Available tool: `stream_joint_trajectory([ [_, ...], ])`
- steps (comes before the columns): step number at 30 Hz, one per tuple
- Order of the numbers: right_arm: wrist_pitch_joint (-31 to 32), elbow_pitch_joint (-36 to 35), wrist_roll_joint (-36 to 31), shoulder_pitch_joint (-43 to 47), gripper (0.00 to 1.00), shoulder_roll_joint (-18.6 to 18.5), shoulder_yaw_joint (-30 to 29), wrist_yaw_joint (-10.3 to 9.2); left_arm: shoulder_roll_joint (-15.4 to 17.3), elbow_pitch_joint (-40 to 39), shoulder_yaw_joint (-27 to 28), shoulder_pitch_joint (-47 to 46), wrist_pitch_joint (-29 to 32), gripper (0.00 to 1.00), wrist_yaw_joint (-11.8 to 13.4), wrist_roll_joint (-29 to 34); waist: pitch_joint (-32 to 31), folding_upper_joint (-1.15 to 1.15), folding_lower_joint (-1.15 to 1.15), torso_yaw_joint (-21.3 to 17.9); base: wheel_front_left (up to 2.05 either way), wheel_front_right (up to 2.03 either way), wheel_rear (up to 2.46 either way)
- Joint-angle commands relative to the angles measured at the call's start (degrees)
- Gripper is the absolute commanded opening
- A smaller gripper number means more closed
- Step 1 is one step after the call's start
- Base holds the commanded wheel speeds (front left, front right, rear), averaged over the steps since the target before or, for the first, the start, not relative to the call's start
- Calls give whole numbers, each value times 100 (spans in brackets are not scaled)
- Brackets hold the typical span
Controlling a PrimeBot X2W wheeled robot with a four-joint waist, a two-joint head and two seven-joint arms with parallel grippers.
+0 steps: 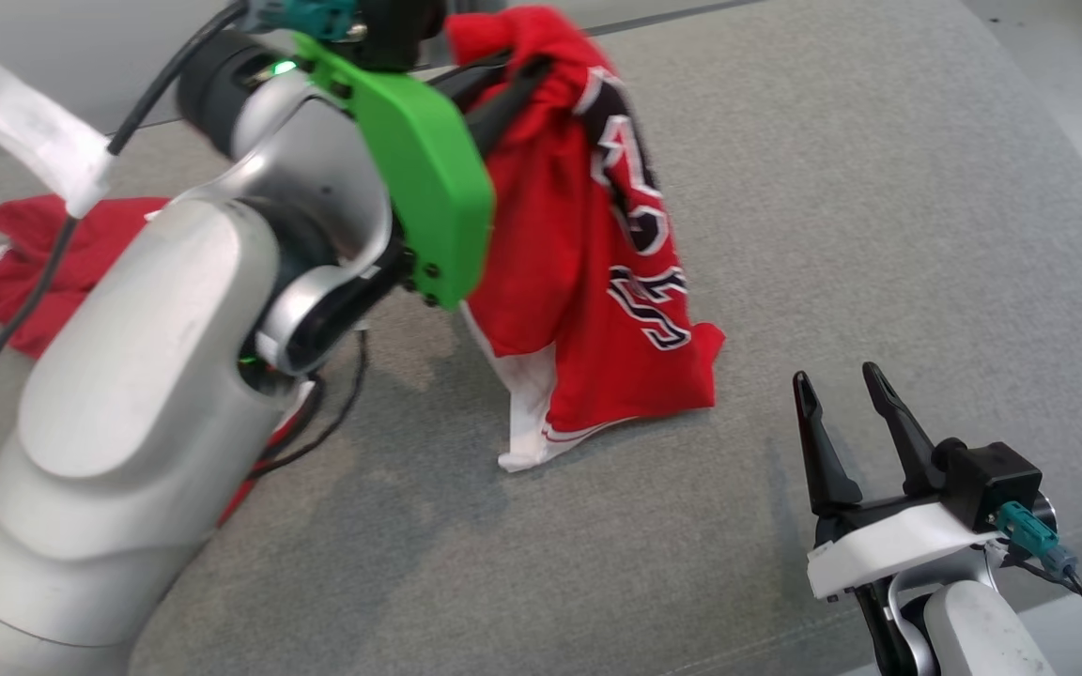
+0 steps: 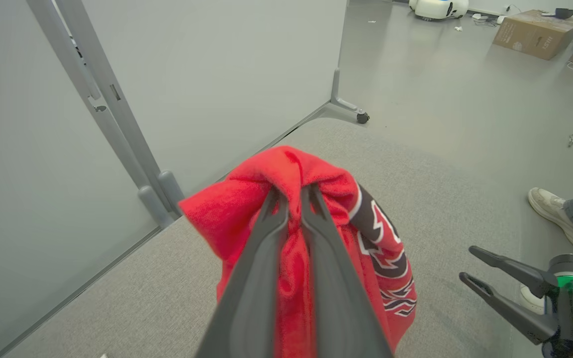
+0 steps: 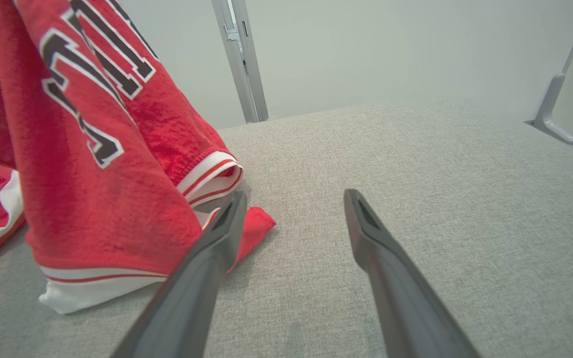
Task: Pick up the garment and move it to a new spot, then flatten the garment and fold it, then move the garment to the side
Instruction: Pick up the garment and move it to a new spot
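The garment (image 1: 588,272) is a red jersey with dark, white-edged lettering and white trim. It hangs in a bunch from my left gripper (image 1: 527,80), high at the top middle of the head view, and its lower hem rests on the grey surface. In the left wrist view the left gripper (image 2: 294,191) is shut on a fold of the garment (image 2: 376,238). My right gripper (image 1: 837,376) stands open at the lower right, a short way right of the hem. The right wrist view has the right gripper (image 3: 294,199) low over the surface, empty, beside the garment (image 3: 97,199).
The grey padded surface (image 1: 879,235) stretches wide to the right and front. Another piece of red cloth (image 1: 24,253) lies at the left behind my left arm. Grey partition panels (image 2: 192,74) stand behind the surface. A person's shoe (image 2: 555,211) and a cardboard box (image 2: 535,32) are on the floor beyond.
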Motion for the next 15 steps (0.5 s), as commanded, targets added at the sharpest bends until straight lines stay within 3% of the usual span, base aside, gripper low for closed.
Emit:
stream_joint_trajectory([
  [1,-18,-24,52,23,100,-5,0,0,139,127,53,91,-49,0,40,46,121,0,0,-305,0,0,0],
  [9,-18,-26,21,73,100,-5,-34,1,752,1407,388,290,-402,0,191,260,186,0,0,-462,0,0,0],
  [15,-18,-36,-97,-72,100,-6,16,0,949,2369,557,460,-547,0,240,175,274,0,0,-383,0,0,0],
])
